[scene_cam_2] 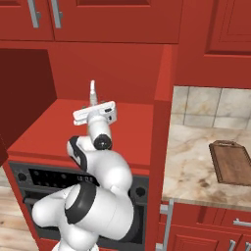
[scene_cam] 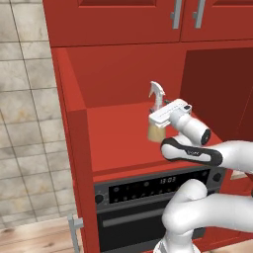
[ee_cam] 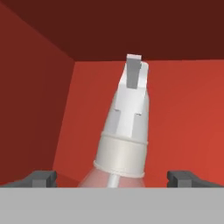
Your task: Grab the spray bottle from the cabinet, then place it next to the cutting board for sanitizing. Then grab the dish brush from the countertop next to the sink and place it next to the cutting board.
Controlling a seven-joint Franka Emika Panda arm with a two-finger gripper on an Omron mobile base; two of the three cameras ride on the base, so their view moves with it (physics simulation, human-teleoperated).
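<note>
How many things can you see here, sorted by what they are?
Spray bottle: 1
Cutting board: 1
Oven: 1
Steel bar handles on the top cupboards: 2
Total: 5

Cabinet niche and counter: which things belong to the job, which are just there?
Job:
- spray bottle in the cabinet niche
- open gripper straddling it
- cutting board on the countertop

Just there:
- oven
- wall cupboards

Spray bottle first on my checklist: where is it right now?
The spray bottle stands upright on the floor of the cabinet niche, above the oven, with the open gripper straddling its upper part.
</note>
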